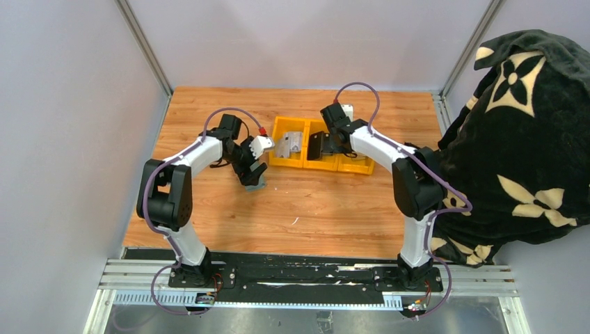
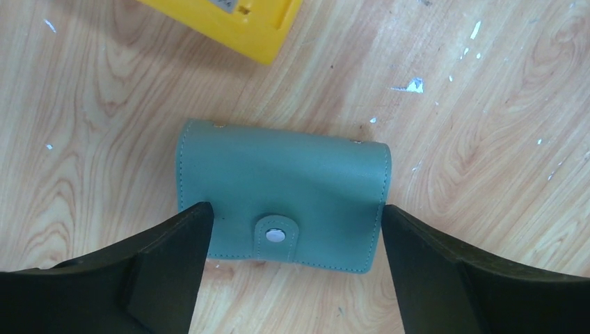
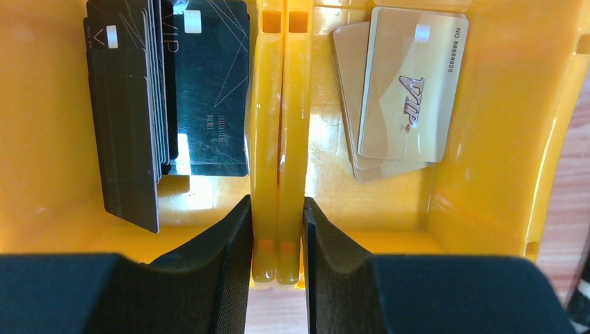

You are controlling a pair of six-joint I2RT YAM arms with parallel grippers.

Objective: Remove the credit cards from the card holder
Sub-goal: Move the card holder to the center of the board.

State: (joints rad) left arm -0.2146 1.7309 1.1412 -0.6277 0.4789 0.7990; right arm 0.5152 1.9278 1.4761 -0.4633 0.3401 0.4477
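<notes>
The sage-green card holder point(image 2: 278, 174) lies flat on the wooden table, flap snapped shut; it also shows in the top view point(image 1: 258, 186). My left gripper point(image 2: 293, 212) is open just above it, one finger at each short end. My right gripper point(image 3: 277, 236) is shut on the divider wall point(image 3: 278, 104) of the yellow bin point(image 1: 321, 164). Black cards point(image 3: 132, 104) stand and lie in the compartment left of the divider. Gold cards point(image 3: 407, 90) lie in the compartment to its right. Silver-grey cards point(image 1: 291, 145) lie in the bin's left compartment.
The bin's corner point(image 2: 236, 24) sits just beyond the holder. A black patterned blanket point(image 1: 529, 139) hangs at the right edge. Grey walls with metal posts close in the table at the back and sides.
</notes>
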